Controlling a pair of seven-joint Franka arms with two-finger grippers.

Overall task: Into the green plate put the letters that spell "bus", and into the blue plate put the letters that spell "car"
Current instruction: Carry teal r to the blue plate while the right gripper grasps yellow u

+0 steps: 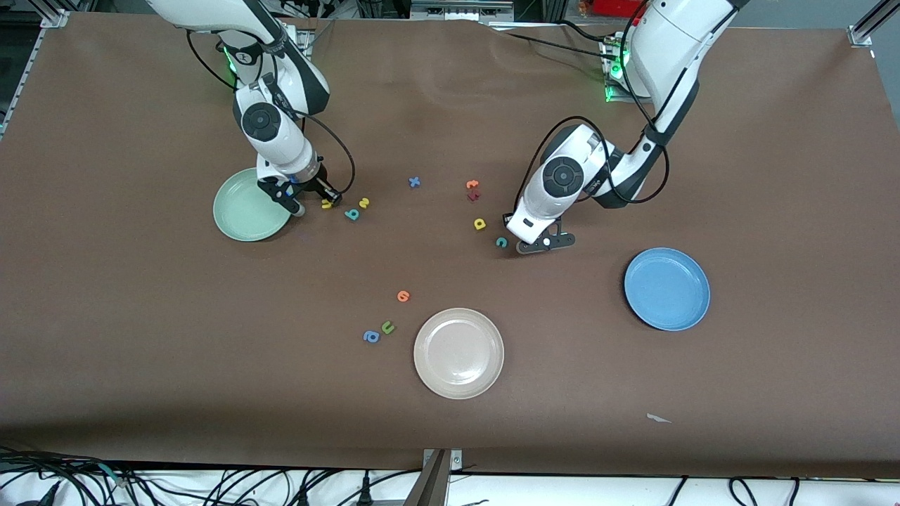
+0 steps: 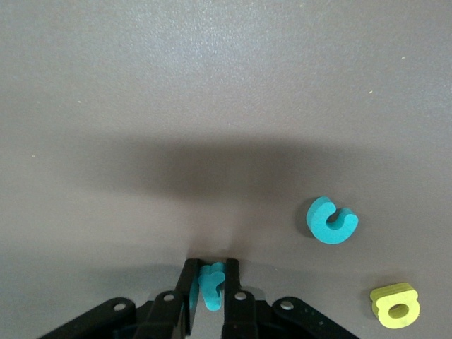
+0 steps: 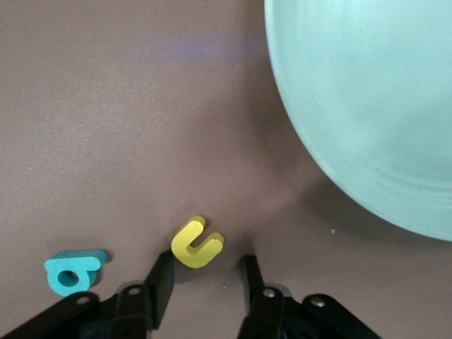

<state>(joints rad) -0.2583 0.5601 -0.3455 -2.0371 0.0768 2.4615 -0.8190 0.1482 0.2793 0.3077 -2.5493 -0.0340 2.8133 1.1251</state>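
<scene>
My right gripper (image 1: 316, 202) is low over the table beside the green plate (image 1: 242, 207), open. The yellow "u" (image 3: 197, 244) lies at its fingertips (image 3: 164, 272), not gripped. The teal "b" (image 1: 351, 214) and yellow "s" (image 1: 364, 203) lie just past it, toward the left arm's end. My left gripper (image 2: 211, 265) is shut on the thin teal "r" (image 2: 212, 284), down at the table. The teal "c" (image 2: 332, 220) and yellow "a" (image 2: 395, 305) lie close by on the cloth. The blue plate (image 1: 666, 288) stands nearer the front camera than the left gripper (image 1: 545, 242).
A beige plate (image 1: 458, 351) stands near the front middle, with an orange letter (image 1: 403, 296), a green "u" (image 1: 387, 327) and a blue "a" (image 1: 371, 336) beside it. A blue "x" (image 1: 415, 182), an orange letter (image 1: 472, 185) and a dark red one (image 1: 474, 196) lie mid-table.
</scene>
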